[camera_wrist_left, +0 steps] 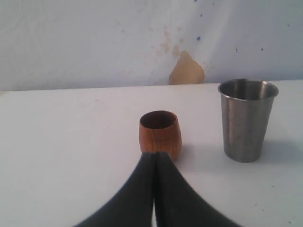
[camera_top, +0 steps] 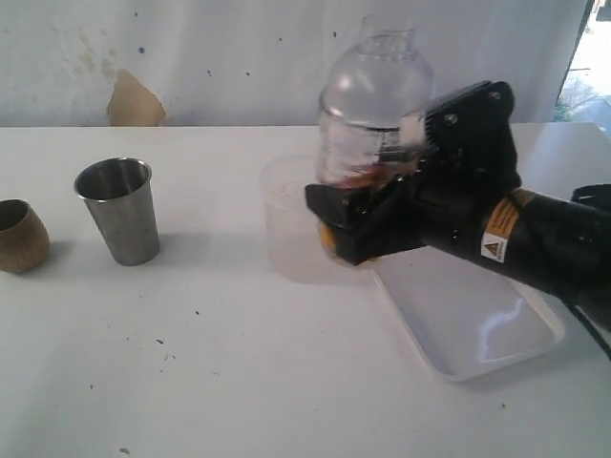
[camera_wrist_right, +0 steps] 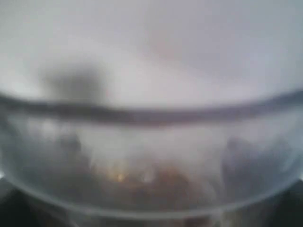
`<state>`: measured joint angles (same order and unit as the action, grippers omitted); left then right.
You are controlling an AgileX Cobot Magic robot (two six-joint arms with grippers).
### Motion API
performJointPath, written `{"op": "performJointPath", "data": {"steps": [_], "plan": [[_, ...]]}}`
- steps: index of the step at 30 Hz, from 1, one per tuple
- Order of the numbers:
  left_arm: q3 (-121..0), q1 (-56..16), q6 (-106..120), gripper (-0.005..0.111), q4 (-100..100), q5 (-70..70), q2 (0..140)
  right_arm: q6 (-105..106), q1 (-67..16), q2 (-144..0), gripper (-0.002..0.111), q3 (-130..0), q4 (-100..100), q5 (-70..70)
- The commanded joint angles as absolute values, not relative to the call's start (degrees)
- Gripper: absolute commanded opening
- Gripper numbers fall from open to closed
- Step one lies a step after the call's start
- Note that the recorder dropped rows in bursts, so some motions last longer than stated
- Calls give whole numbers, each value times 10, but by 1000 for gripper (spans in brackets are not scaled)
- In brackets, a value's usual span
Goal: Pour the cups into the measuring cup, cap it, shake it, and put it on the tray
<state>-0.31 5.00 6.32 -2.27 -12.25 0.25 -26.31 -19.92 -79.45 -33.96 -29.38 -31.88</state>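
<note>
R tool (camera_top: 389,172) pinching the measuring cup (camera_top: 370,105), jaws wide round it; tray (camera_top: 496,334) on the surface just below. L tool (camera_wrist_left: 155,155) pressed together, wooden cup (camera_wrist_left: 159,132) well beyond its tips, steel tumbler (camera_wrist_left: 247,120) off to one side.

Clear measuring cup (camera_top: 372,95) (brownish bits inside) clamped in right gripper (camera_top: 379,176), frosted cup (camera_top: 286,224) beside it, white tray (camera_top: 468,329) toward table's (camera_top: 239,372) right edge, steel tumbler (camera_top: 119,210), wooden cup (camera_top: 19,236) at left edge.

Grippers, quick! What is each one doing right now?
Left gripper: closed, holding nothing.
Right gripper: closed around the measuring cup.
</note>
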Motion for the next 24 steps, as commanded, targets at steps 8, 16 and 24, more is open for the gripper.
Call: {"op": "performJointPath", "data": {"steps": [8,16,24], "plan": [[0,50,63,1,-21,-116,0,-149,-224,-745,0,-341,-230,-282],[0,50,63,1,-21,-116,0,-91,-200,-724,0,-328,-101,-291],[0,50,63,1,-21,-116,0,-142,-193,-705,0,-329,-141,-297]]}}
